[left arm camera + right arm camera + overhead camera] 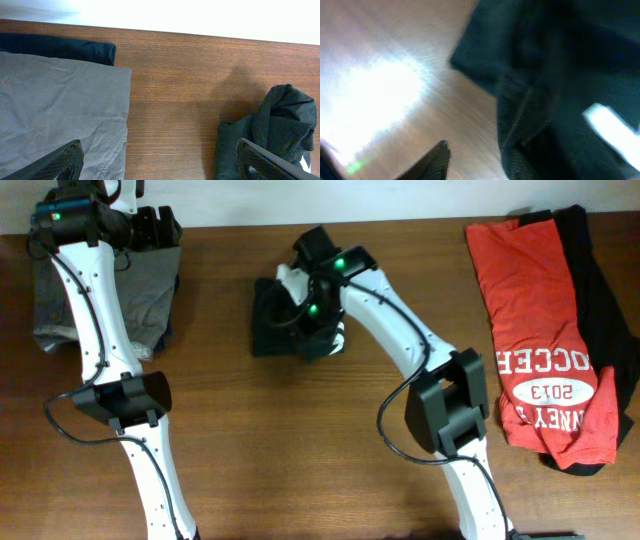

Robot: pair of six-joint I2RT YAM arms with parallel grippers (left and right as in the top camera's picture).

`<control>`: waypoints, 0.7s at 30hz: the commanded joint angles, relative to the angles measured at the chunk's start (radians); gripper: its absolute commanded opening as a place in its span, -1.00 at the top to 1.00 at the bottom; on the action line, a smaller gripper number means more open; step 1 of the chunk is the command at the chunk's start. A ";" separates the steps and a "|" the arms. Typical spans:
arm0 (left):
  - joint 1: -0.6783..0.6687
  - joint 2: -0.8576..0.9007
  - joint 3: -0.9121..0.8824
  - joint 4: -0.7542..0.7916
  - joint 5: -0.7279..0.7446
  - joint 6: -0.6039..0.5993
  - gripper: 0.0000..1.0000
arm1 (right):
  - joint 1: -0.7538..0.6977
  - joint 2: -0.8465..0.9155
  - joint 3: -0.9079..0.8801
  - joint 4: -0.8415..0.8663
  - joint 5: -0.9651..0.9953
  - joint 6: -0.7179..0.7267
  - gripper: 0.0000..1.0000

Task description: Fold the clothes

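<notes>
A black T-shirt [275, 325] with white letters lies bunched up in the middle of the table. It also shows at the right of the left wrist view [280, 125] and in the blurred right wrist view [555, 75]. My right gripper [302, 320] hangs right over the bundle. Its fingers [477, 165] are apart, with bare wood between them, at the cloth's edge. My left gripper [155, 225] is open and empty [160, 167] at the back left, at the right edge of the grey garment. A red white-printed T-shirt [535, 320] lies flat at the right on another black one [600, 280].
The folded grey-brown garment [110, 290] lies at the back left, under my left arm. It fills the left of the left wrist view [55, 110], with a dark hem [60, 46] above it. The table's far edge [200, 35] is close.
</notes>
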 commanded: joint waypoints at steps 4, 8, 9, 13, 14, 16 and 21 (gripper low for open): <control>0.001 -0.038 -0.001 -0.019 -0.008 0.041 -0.93 | 0.062 0.010 -0.009 0.031 0.099 0.036 0.24; 0.001 -0.038 -0.001 -0.036 -0.046 0.042 -0.93 | 0.034 0.006 -0.004 0.042 0.103 0.035 0.24; 0.001 -0.038 -0.001 -0.038 -0.046 0.042 -0.93 | 0.033 0.006 -0.005 0.041 0.099 0.034 0.24; 0.001 -0.038 -0.001 -0.039 -0.046 0.041 -0.94 | 0.052 0.021 -0.005 0.040 0.084 0.029 0.24; 0.001 -0.038 -0.001 -0.039 -0.045 0.041 -0.94 | 0.064 0.027 -0.005 0.042 0.072 0.027 0.24; 0.001 -0.038 -0.001 -0.040 -0.045 0.041 -0.94 | 0.091 0.045 -0.005 0.045 0.052 0.027 0.24; 0.001 -0.038 -0.001 -0.048 -0.046 0.041 -0.94 | 0.170 0.078 -0.006 0.061 0.024 0.027 0.24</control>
